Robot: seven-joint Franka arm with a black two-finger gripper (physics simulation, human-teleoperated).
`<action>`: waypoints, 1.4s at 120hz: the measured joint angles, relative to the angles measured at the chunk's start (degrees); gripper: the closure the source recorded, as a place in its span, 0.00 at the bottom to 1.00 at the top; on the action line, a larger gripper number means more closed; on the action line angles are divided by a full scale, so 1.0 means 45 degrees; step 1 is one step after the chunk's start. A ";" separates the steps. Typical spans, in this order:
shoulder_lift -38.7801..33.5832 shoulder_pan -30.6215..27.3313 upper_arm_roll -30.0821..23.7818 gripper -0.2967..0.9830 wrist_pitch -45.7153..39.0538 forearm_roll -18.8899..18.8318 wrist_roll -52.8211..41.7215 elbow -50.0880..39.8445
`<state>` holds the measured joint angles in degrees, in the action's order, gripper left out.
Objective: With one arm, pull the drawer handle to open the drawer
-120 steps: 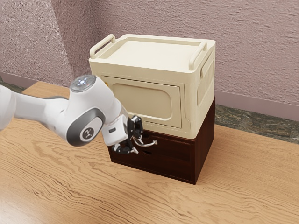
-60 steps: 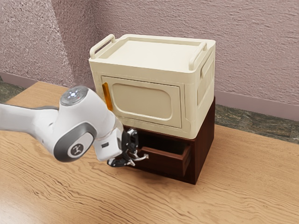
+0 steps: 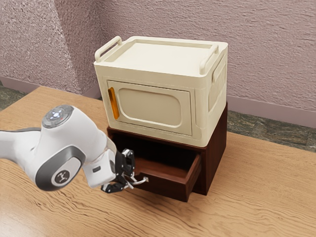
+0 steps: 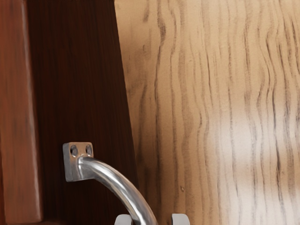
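Observation:
My gripper [image 3: 129, 178] is at the front of the dark brown drawer [image 3: 168, 183], around its curved metal handle [image 3: 142, 180]. Its fingers stand apart. The drawer is pulled partway out of the cabinet, and its hollow inside can be seen from above. In the wrist view, the silver handle [image 4: 117, 180] curves from its mount on the drawer front [image 4: 79, 93] to between the fingertips of my gripper [image 4: 152, 219], with a gap beside one of them. The handle's far end is hidden.
A cream storage box [image 3: 153, 98] with an orange door handle [image 3: 114, 103] rests on top of the brown cabinet [image 3: 216, 153]. Wooden tabletop [image 3: 237, 207] extends in front and to the exterior view's right. A textured wall [image 3: 266, 54] rises behind.
The drawer has gone from closed to partly out. My gripper and the handle have moved with it, away from the cabinet, toward the exterior view's lower left.

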<state>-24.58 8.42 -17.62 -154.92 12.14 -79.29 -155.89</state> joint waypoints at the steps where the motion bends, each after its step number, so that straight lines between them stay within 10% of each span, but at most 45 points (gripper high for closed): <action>1: -0.0034 0.0016 -0.0002 0.77 0.0008 0.0022 0.0006 -0.0024; 98: -0.2671 0.1055 -0.0280 0.80 0.1846 0.1317 0.0770 -0.1469; 133: -0.2809 0.0974 -0.0495 0.64 0.2413 0.1643 0.1182 -0.1416; 168: -0.2486 0.0324 0.0377 0.46 0.8419 0.0571 0.2453 0.4989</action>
<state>-35.77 9.88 -15.93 -117.03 14.71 -68.25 -133.44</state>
